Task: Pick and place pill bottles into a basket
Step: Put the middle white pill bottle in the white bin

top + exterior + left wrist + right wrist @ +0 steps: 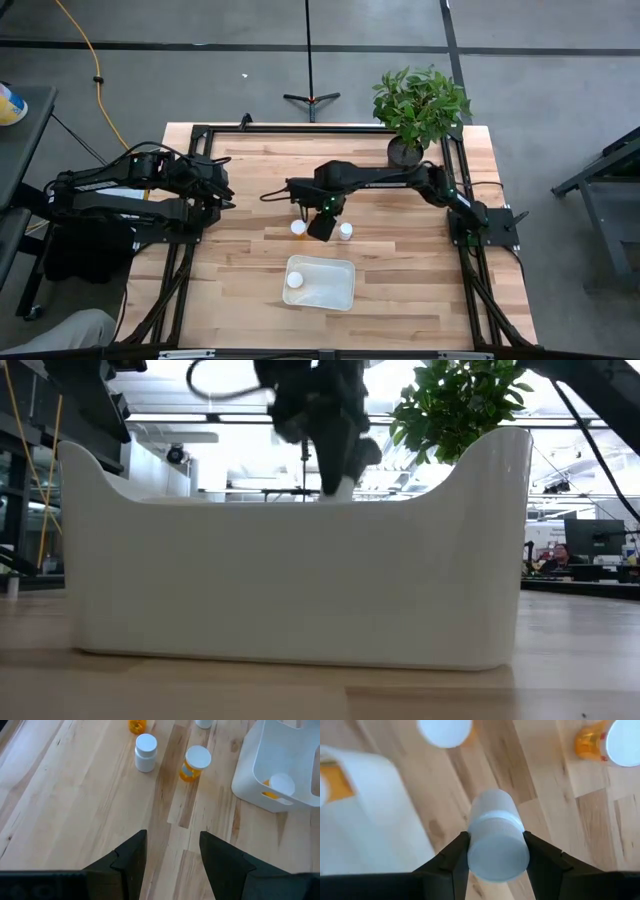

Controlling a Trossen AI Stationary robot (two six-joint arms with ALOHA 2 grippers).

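My right gripper [321,226] is shut on a white pill bottle [497,840], held above the table just beyond the basket's far rim. The whitish basket [321,283] lies on the table toward its near edge, with one white-capped orange bottle [295,280] inside. Three more bottles [299,228] [346,231] stand on the wood to the left of and beyond my right gripper. My left gripper [172,837] is open and empty over bare wood at the table's left [222,195]. In the low view the basket wall [300,570] hides the standing bottles. My right gripper pinches the white bottle's cap end [498,851] between its two fingers, one on each opposite side. The fingers come from above, pointing almost straight down. The bottle hangs below them, cap up, body [494,802] down, clear of the table.
A potted plant [418,110] stands at the table's far right. The left wrist view shows a white bottle [145,752] and an orange one [194,762] standing on the wood near the basket's corner [250,780]. There is open wood at the table's left and near edges.
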